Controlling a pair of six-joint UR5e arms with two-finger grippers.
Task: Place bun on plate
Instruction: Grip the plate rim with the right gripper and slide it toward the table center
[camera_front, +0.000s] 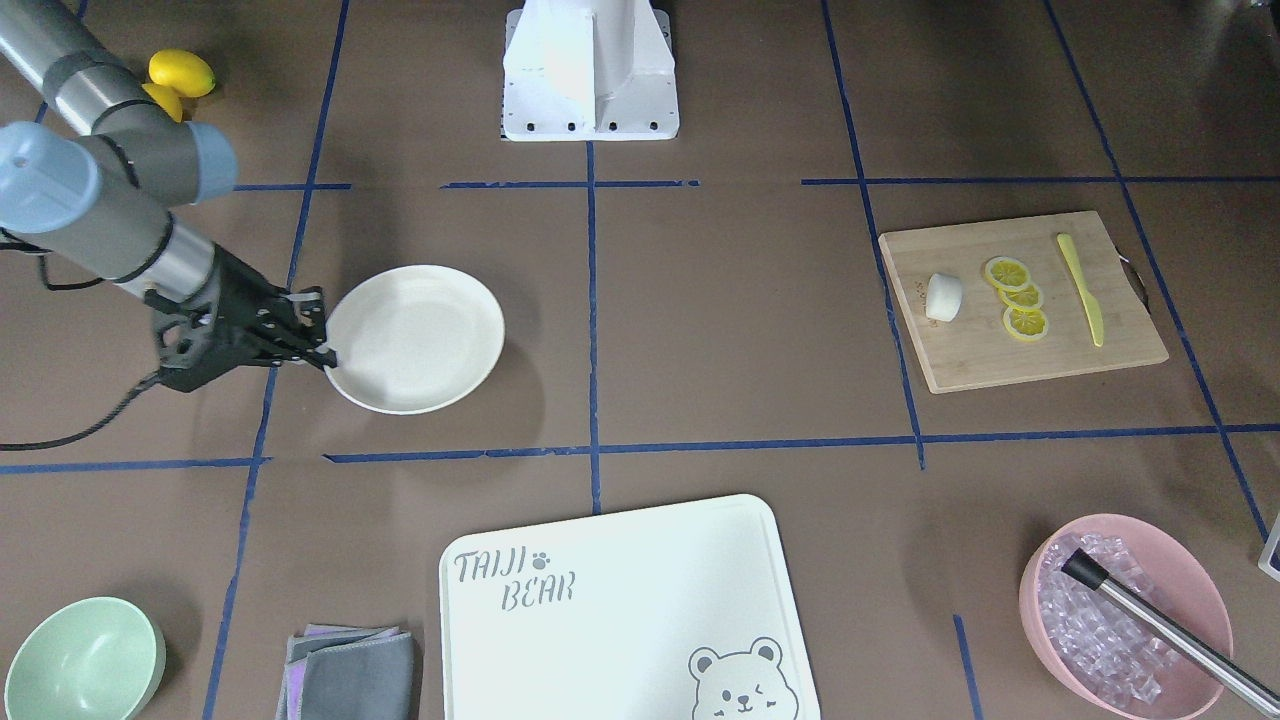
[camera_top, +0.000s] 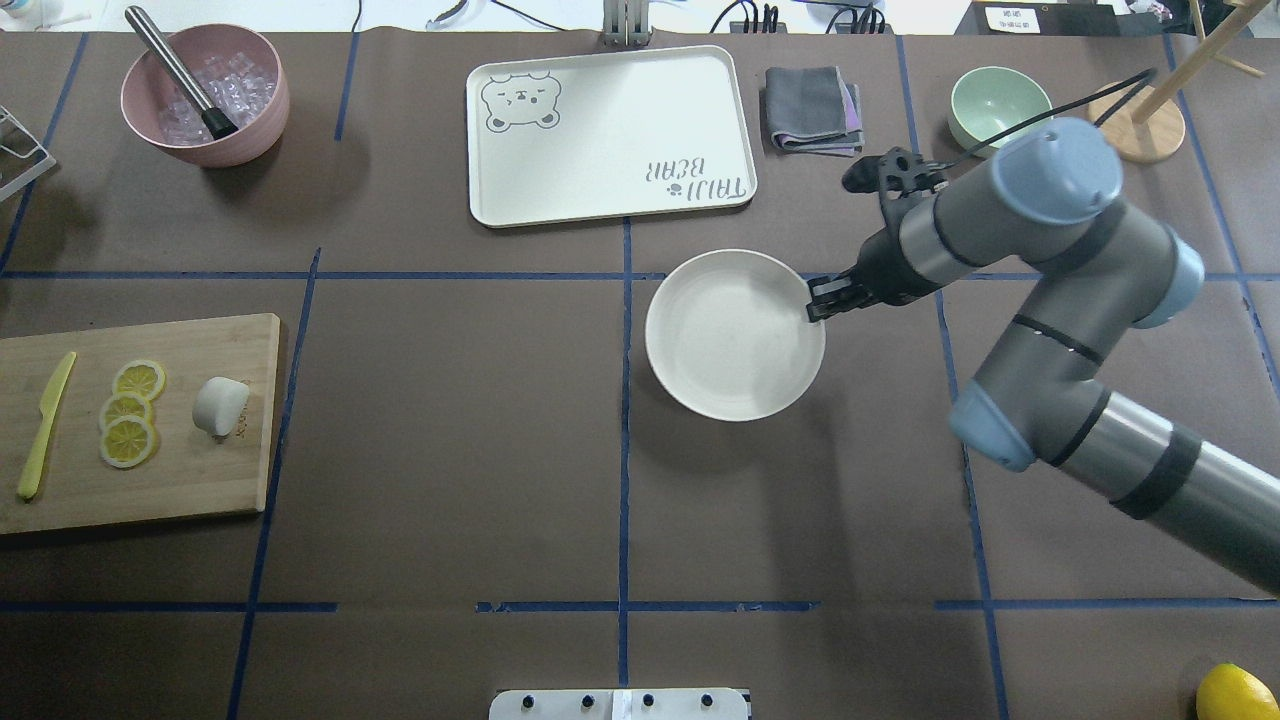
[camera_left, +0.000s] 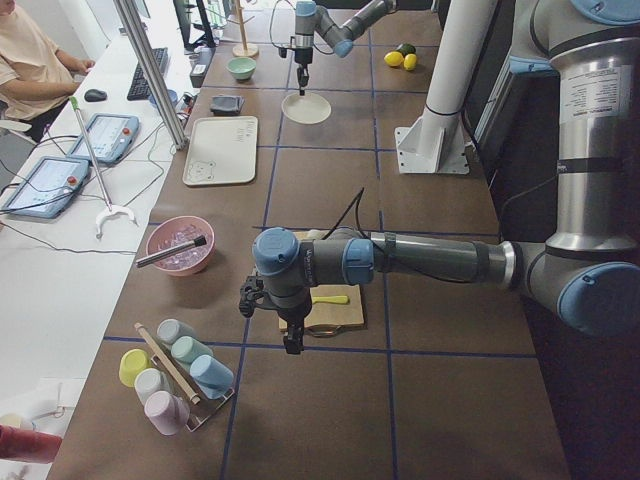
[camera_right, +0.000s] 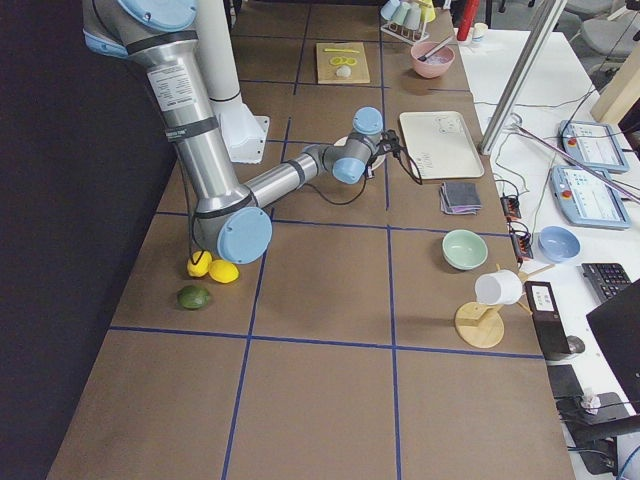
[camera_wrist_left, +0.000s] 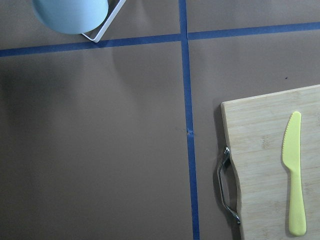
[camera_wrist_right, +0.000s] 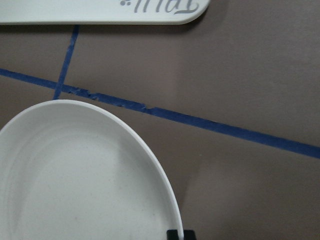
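The bun (camera_front: 943, 297) (camera_top: 220, 405) is a small white lump lying on a wooden cutting board (camera_front: 1060, 350) (camera_top: 200, 480) beside three lemon slices (camera_top: 128, 412). The cream plate (camera_front: 415, 338) (camera_top: 735, 334) is held above the table. My right gripper (camera_front: 322, 338) (camera_top: 816, 302) is at the plate's rim, its fingers close together over the edge, shut on it. My left gripper (camera_left: 292, 345) hangs past the board's end, far from the bun; I cannot tell if it is open or shut. The left wrist view shows the board's handle end (camera_wrist_left: 260, 165) and a yellow knife (camera_wrist_left: 295, 175).
A bear-printed white board (camera_top: 610, 135), folded grey cloths (camera_top: 812, 108) and a green bowl (camera_top: 998, 102) lie beyond the plate. A pink bowl of ice with a metal tool (camera_top: 205, 95) stands far left. A rack of cups (camera_left: 175, 375) sits near the left gripper. Lemons (camera_front: 180, 75) lie by the right arm.
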